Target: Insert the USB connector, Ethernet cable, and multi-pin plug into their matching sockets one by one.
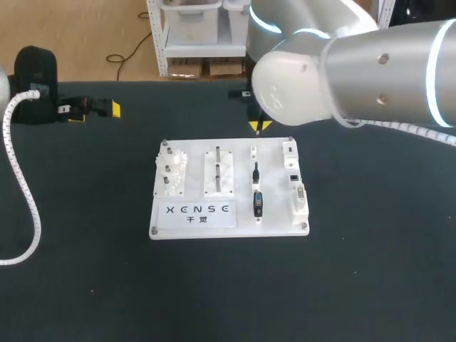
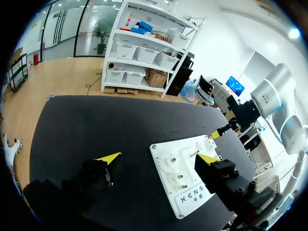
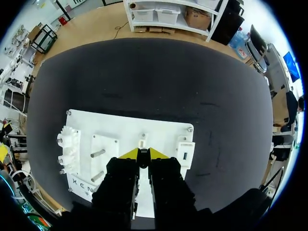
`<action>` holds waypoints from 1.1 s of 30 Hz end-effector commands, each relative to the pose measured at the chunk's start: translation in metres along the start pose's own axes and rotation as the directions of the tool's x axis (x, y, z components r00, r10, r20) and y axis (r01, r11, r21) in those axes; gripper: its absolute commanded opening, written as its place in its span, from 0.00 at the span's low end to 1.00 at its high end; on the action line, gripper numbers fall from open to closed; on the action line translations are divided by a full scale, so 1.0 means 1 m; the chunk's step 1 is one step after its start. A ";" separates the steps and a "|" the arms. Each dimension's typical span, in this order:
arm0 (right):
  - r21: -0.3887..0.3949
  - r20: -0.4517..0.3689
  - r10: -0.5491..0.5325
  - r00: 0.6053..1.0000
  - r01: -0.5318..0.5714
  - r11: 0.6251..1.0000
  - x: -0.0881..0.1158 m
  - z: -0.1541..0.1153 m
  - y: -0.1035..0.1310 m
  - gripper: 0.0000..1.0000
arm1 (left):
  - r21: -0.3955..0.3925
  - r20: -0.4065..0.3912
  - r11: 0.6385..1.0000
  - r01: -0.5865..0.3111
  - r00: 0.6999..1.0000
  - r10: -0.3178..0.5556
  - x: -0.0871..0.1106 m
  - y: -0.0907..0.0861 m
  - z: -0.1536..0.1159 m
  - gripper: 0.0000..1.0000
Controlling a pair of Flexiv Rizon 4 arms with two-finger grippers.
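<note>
Yellow-tipped and drawn narrow, the right gripper (image 1: 258,127) hangs over the far edge of the white board (image 1: 228,226), and its wrist view shows a small dark piece pinched between both tips, which I take to be the USB connector (image 3: 143,157), long axis along the fingers and pointing down at the board. The white socket block (image 1: 290,152) that looks like its match lies just to the gripper's right and slightly nearer me, on the board's right edge, so the move seems to call for a short sideways shift, then a straight descent. This arm is much the nearer: the left gripper (image 2: 159,158) sits well apart at the far left, spread wide and empty. Ethernet cable (image 1: 256,172) and multi-pin plug (image 1: 258,204) lie in a column just beside the sockets, leaving little clearance on the white board
</note>
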State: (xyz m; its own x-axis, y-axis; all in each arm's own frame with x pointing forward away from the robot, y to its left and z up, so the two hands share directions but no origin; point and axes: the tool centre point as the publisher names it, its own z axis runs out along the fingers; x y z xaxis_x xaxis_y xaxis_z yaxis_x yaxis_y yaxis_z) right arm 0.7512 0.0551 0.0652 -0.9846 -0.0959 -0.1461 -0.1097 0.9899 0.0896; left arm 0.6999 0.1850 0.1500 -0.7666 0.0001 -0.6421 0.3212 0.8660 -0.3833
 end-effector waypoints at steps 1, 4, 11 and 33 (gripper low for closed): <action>-0.002 0.057 0.013 0.998 -0.013 1.000 0.016 -0.009 -0.017 0.00 | 0.000 0.000 1.000 0.000 1.000 0.000 0.000 0.000 0.000 1.00; 0.007 0.050 0.026 0.998 -0.027 1.000 0.022 -0.009 -0.027 0.00 | 0.000 0.000 1.000 0.000 1.000 0.000 0.000 0.000 0.000 1.00; 0.022 0.030 0.052 0.998 -0.053 0.998 0.032 -0.004 -0.047 0.00 | 0.000 0.000 1.000 0.000 1.000 0.000 0.000 0.000 0.000 1.00; 0.068 -0.010 0.046 0.999 -0.045 0.997 0.025 0.019 -0.063 0.00 | 0.000 0.000 1.000 0.000 1.000 0.000 0.000 0.000 0.000 1.00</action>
State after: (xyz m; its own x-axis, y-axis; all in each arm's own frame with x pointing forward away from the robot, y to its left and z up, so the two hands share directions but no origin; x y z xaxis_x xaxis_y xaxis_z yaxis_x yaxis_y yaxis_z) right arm 0.7324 -0.0104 0.0394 -0.9893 -0.0523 -0.1363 -0.0575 0.9978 0.0344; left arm 0.6999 0.1850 0.1500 -0.7666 0.0001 -0.6421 0.3212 0.8660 -0.3833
